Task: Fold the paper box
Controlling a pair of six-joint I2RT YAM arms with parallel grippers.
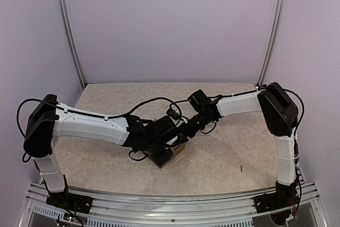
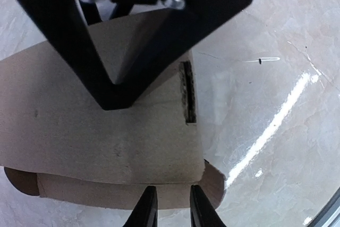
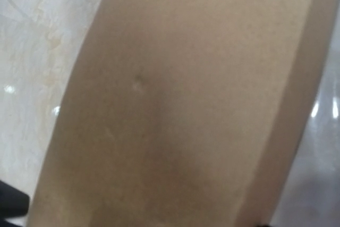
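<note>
Close against the right claw, the paper box blurs, perhaps hiding its fingers; the picture's edge crops the left claw

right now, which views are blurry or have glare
right wrist: badly blurred, the paper box fills the frame out of focus; left wrist: mostly sharp, a bright glare streak across the table; top external: evenly lit, sharp, no glare
</note>
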